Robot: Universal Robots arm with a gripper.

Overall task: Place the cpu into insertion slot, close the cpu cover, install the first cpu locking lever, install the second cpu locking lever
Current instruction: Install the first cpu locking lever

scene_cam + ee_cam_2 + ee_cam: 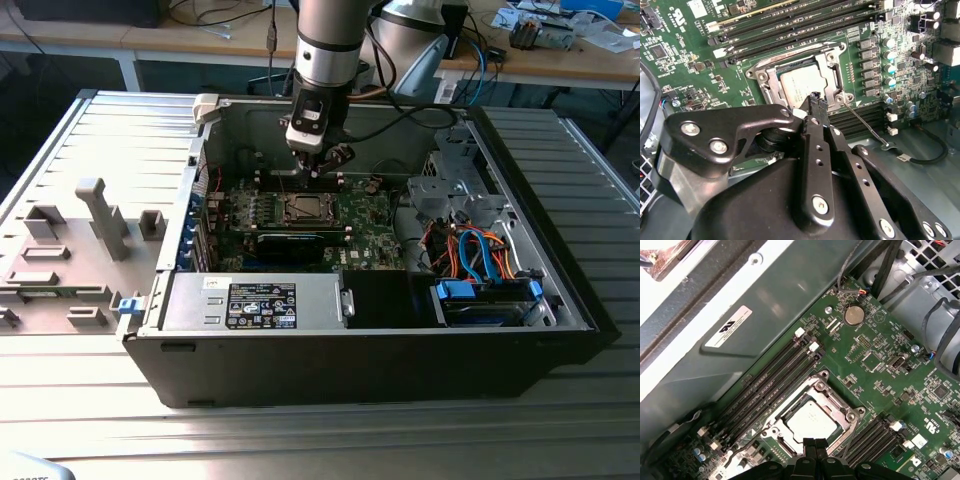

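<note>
Sitting in the slot [820, 385] with the cover [842, 412] down around it, the cpu [810, 419] lies just beyond the pincer [815, 442], clenched empty at the socket's edge beside a lever [865, 125].

Matt metal cpu [810, 421], shiny metal cpu cover [840, 402], smooth black gripper [815, 444]

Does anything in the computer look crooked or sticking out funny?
Yes: a thin wire lever sticks out slantwise from the insertion slot, not tucked down beside it. The cpu lies flat under the cpu cover.
</note>
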